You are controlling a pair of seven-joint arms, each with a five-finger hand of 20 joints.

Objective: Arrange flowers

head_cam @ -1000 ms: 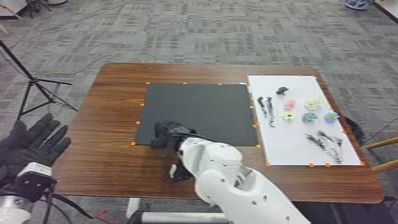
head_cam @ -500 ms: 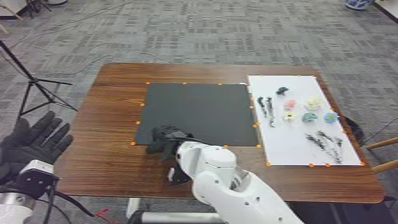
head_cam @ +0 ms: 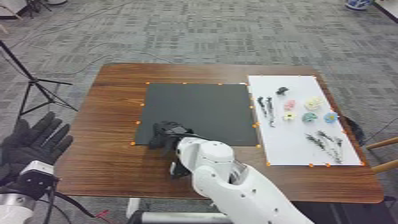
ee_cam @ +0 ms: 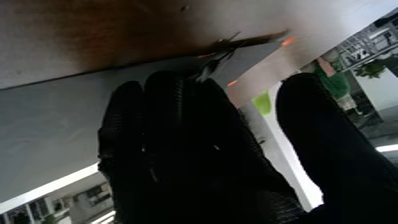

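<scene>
In the head view my right hand (head_cam: 167, 134) is over the near left corner of the black sheet (head_cam: 200, 107). In the right wrist view that hand (ee_cam: 191, 145) has straight fingers with the thumb apart; a thin dark sprig (ee_cam: 210, 67) shows by the fingertips, contact unclear. The white sheet holds a pink flower (head_cam: 290, 104), a pale yellow one (head_cam: 313, 103), a small cream one (head_cam: 289, 116), a teal one (head_cam: 309, 117), a blue one (head_cam: 330, 117), a dark piece (head_cam: 282, 91), dark stems (head_cam: 270, 111) and feathery sprigs (head_cam: 317, 142). My left hand (head_cam: 34, 145) lies open, palm up, left of the table.
The white sheet (head_cam: 289, 152) lies on the right part of the brown table (head_cam: 111, 170), with orange markers along both sheets' edges. A black tripod (head_cam: 34, 80) stands on the floor at the left. Part of a wooden chair (head_cam: 386, 166) is beside the table's right edge.
My right hand drew back slightly toward the near edge, then moved forward a little again. The flowers on the white sheet and my left hand look much the same.
</scene>
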